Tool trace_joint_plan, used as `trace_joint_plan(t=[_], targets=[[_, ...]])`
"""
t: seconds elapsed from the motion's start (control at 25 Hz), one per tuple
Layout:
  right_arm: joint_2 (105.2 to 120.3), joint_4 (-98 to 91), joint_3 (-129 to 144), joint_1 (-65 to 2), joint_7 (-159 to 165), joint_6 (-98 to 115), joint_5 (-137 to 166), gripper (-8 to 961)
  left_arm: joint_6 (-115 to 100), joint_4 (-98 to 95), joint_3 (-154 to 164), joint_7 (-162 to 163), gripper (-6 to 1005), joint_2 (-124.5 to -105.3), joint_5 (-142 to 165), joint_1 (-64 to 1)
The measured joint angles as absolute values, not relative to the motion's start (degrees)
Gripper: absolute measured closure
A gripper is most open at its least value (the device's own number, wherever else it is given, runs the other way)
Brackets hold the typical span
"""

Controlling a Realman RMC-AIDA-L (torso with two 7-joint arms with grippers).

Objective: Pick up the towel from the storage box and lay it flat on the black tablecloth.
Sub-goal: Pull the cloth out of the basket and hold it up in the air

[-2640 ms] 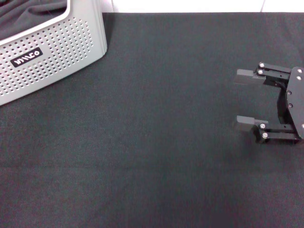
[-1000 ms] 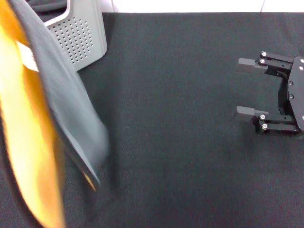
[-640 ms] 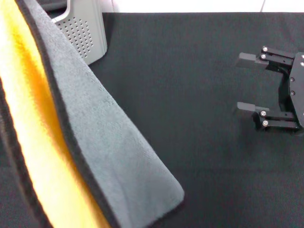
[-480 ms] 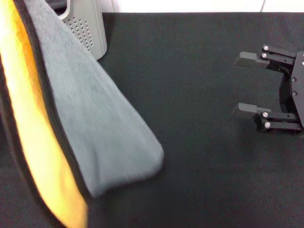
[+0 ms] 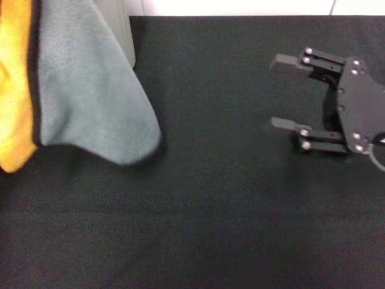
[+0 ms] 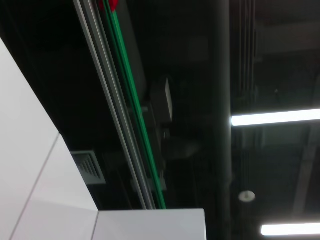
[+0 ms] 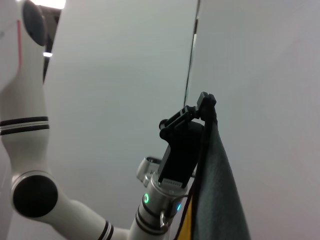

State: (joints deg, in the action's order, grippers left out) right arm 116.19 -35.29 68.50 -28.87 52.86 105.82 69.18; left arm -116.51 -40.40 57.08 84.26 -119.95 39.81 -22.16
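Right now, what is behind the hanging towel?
Behind the towel only a narrow strip of the storage box shows; the rest is covered. The left claw holds the towel up; the right claw is open over the black tablecloth.

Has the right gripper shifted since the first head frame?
Yes. The open right gripper now sits farther toward the robot's left and slightly farther up the tablecloth, nearer its far edge than before.
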Motion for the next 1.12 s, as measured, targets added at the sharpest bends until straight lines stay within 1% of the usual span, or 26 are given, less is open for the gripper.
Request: trace_joint_plan(t=[0.24, 0.76, 1.12], targets=[[116.19, -30.03, 74.95, -32.52, 49.51, 102.32, 64.81, 230, -116.42, -36.33, 57.01, 79.23, 968, -119.93, 38.68, -25.63], [116.19, -34.98, 87.21, -32.91, 48.29, 102.46, 60.01, 231, -116.29, -33.84, 57.10, 73.80, 968, -120.04, 36.65, -27.40], [116.19, -34.98, 97.75, -36.63, 46.23, 91.44, 54.59, 231, -116.27, -31.29, 56.93, 72.25, 968, -120.15, 36.47, -30.30]])
